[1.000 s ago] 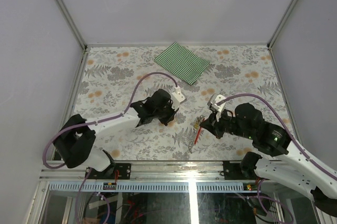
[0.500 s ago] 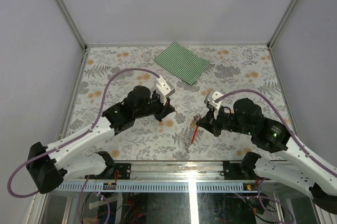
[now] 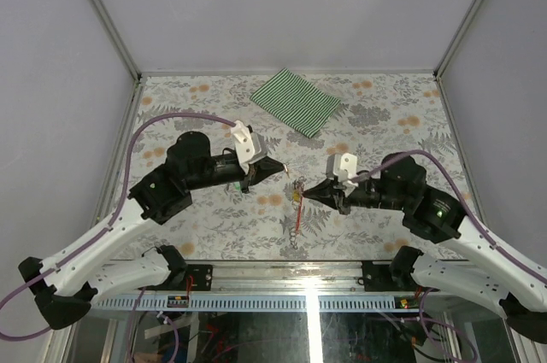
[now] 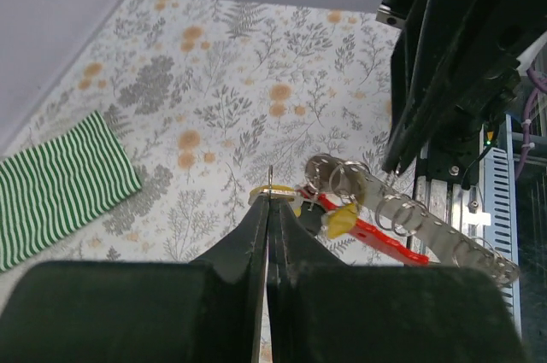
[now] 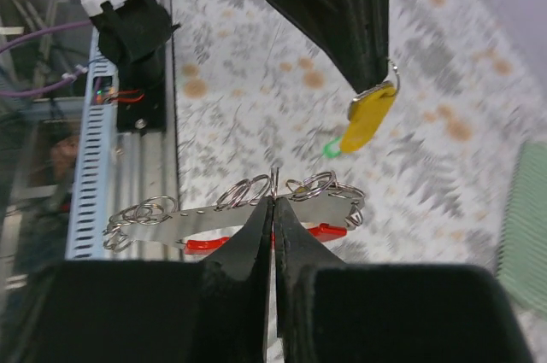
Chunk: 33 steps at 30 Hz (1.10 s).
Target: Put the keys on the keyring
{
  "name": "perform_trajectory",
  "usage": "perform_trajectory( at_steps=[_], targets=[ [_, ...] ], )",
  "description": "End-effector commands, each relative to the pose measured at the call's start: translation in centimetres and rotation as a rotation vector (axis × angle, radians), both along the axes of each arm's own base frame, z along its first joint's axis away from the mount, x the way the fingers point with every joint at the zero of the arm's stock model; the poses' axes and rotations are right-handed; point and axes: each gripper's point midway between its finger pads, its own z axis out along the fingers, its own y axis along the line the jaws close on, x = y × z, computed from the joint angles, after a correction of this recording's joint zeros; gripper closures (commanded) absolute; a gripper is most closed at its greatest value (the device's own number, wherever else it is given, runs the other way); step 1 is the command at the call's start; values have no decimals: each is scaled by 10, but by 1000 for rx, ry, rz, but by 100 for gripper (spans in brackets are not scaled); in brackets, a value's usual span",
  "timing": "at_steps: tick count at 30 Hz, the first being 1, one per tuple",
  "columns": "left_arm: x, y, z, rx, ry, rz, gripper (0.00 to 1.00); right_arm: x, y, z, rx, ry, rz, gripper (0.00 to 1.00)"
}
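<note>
- Movement is greatest on the left: the left arm, already stretched out across the bench a second ago, has now risen and turned. That has carried the left hand (image 3: 280, 166) higher, still near the middle.
- At that arm's tip, the left hand has its fingers pressed fully together. The right wrist view shows a yellow key (image 5: 372, 115) pinched by its thin silver end at their ends, held clear of the bench.
- Between the hands, the keyring (image 3: 297, 209) lay further right a second ago. Now it hangs in the air near the centre, red strap and chain dangling, held at the right hand's tip. A second yellow key (image 4: 343, 219) sits against its silver rings; whether it is already threaded I cannot tell.
- Over on the right, the right hand (image 3: 308, 195) has come leftward and upward with the keyring. Its fingers are shut tight on the silver ring end, as its own wrist view shows.
- For the task, pick-up looks finished on both sides, and key and ring now face each other across a small gap. I judge that threading is about to start. The key's hole must meet the ring's split, which looks fiddly with the strap free to swing.
</note>
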Motion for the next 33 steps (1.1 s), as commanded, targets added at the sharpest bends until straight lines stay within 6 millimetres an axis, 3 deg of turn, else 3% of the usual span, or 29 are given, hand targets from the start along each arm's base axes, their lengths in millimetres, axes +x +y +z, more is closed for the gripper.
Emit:
perform_trajectory(
  at_steps=[1, 7, 18, 27, 33],
  targets=[
    [-13, 7, 32, -16, -110, -67, 100, 3, 2, 68, 230, -392, 48, 100],
    [-25, 16, 60, -41, -189, -95, 100, 8, 4, 91, 208, -424, 48, 100],
    [-46, 16, 87, -67, -216, -195, 100, -6, 19, 122, 212, -149, 102, 100],
    [-61, 18, 96, -92, -217, -257, 100, -32, 28, 123, 213, -49, 261, 100],
    [-63, 20, 97, -98, -225, -260, 100, -39, 28, 126, 233, -32, 288, 100]
  ],
)
